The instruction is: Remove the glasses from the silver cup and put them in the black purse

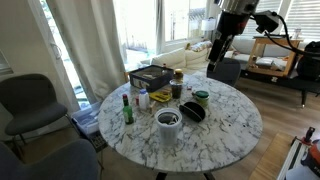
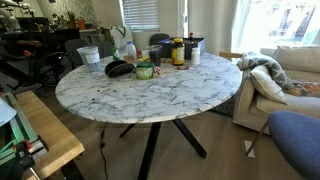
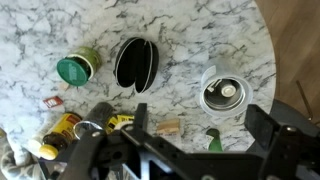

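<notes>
The silver cup [image 3: 209, 78] stands upright on the marble table; it also shows in both exterior views [image 1: 167, 130] [image 2: 89, 58]. A dark shape inside it, the glasses [image 3: 222, 94], fills its mouth; detail is too small to tell. The black purse [image 3: 134, 63] lies open beside the cup, also seen in both exterior views [image 1: 192, 112] [image 2: 119, 69]. My gripper [image 3: 203, 125] is open and empty, high above the table [image 1: 219, 58], with the cup and purse below it in the wrist view.
A green-lidded jar [image 3: 77, 68] sits next to the purse. A green bottle [image 1: 127, 108], several small bottles [image 2: 178, 50] and a dark rectangular box [image 1: 150, 75] stand at the table's far part. Chairs [image 1: 30, 100] and a sofa [image 2: 285, 80] surround the table.
</notes>
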Controlling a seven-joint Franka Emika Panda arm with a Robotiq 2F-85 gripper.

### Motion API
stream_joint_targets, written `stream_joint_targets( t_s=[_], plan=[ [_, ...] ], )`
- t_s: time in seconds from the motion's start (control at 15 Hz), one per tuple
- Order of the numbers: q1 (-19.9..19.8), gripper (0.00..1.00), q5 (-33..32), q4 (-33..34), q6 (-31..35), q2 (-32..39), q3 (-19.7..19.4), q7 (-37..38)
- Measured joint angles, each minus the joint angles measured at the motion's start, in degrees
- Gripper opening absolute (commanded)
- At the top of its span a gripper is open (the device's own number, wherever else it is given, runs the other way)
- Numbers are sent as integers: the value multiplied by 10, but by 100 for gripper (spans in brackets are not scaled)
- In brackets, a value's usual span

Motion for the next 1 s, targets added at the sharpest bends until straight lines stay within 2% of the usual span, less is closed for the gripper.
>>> stream_joint_targets(
  t_s=[0.27, 0.47, 0.73, 1.0],
  plan=[
    [6, 100, -13, 2, 53, 23, -79, -169],
    [32, 100, -12, 9, 80, 52, -105, -259],
    [88, 100, -1, 9, 110, 73, -107, -301],
    [93, 100, -1, 10, 111, 74, -108, -306]
  ],
)
